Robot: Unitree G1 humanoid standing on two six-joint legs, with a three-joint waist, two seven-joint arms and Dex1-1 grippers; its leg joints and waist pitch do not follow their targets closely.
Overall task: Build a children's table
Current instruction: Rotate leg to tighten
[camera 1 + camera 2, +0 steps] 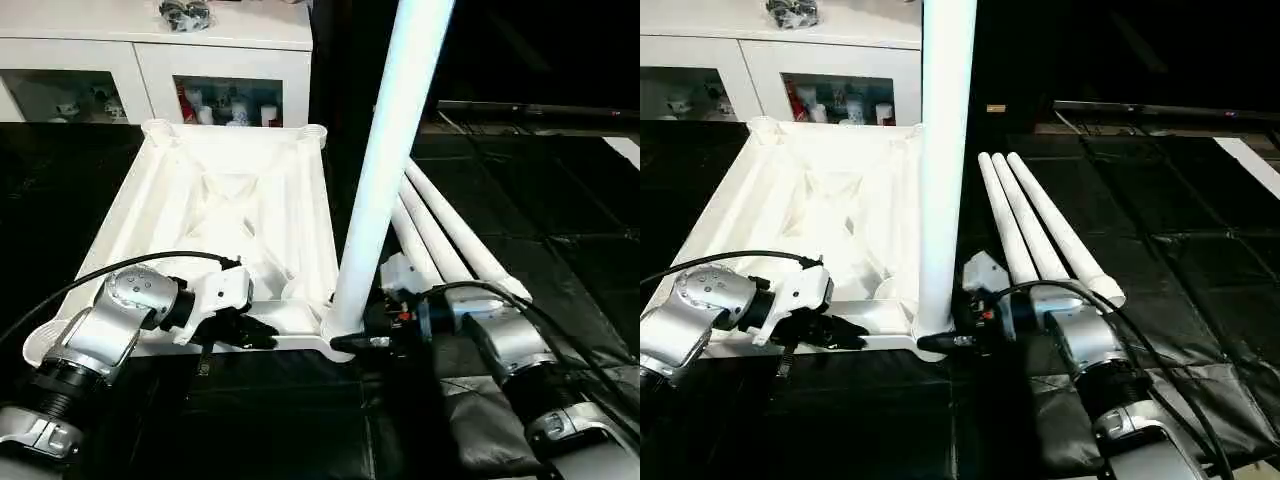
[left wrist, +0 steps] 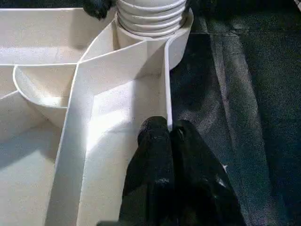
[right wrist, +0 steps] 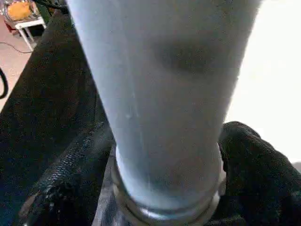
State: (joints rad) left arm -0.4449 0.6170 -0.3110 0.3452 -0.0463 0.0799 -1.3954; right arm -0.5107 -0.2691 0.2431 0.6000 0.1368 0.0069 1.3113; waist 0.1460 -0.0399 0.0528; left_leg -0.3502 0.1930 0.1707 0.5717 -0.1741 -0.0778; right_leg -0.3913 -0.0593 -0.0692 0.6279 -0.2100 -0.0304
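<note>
The children's table top [image 1: 230, 190] lies upside down on the black floor mat, its ribbed underside facing up. One white leg [image 1: 385, 150] stands upright in the near right corner socket [image 2: 150, 19]. My left gripper [image 1: 255, 335] is shut on the thin near rim of the top, a little left of that socket, with its black fingers [image 2: 155, 160] pinching the wall. My right gripper [image 1: 350, 340] reaches in from the right. Its fingers [image 3: 254, 160] close on either side of the leg's base [image 3: 164, 94].
Three more white legs [image 1: 450, 235] lie side by side on the mat, right of the table top and just beyond my right forearm. A white cabinet [image 1: 150, 60] with glass-fronted shelves stands behind the top's far edge.
</note>
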